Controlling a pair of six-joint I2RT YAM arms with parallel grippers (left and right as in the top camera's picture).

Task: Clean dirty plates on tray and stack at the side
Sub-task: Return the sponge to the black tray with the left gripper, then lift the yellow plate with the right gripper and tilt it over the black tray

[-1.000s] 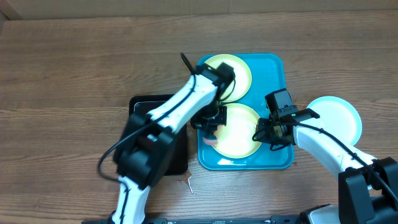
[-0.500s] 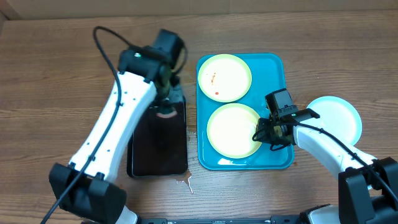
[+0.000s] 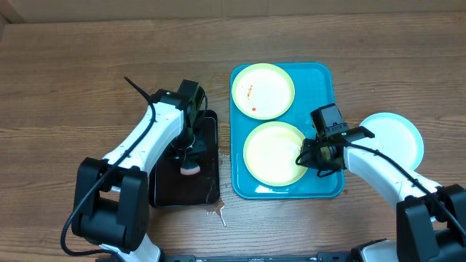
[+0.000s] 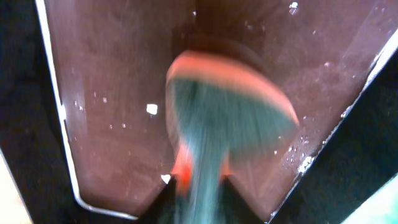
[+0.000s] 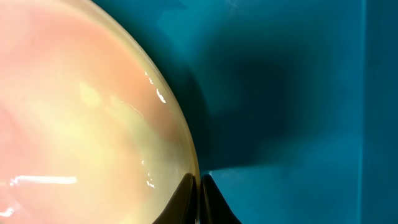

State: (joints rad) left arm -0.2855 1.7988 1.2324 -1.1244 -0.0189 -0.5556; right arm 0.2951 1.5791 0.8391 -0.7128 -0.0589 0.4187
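The turquoise tray (image 3: 326, 80) holds two pale yellow-green plates. The far plate (image 3: 263, 90) has small red smears. The near plate (image 3: 271, 152) looks free of smears. My right gripper (image 3: 306, 156) is shut on the near plate's right rim; the right wrist view shows the fingers (image 5: 199, 190) pinching the rim of the plate (image 5: 81, 112) above the tray floor (image 5: 292, 93). A third plate (image 3: 393, 140) lies on the table to the right of the tray. My left gripper (image 3: 189, 149) is letting go of an orange and green sponge (image 4: 230, 106) over the black tray (image 3: 169, 191).
The black tray's floor (image 4: 118, 74) looks wet with small white specks. A small puddle of water lies on the table by the black tray's front corner. Wooden table (image 3: 73, 80) stretches to the left and back.
My left arm has swung from the near plate on the turquoise tray over to the black tray, carrying the sponge, and lowered it. My right gripper has kept its hold on the plate rim.
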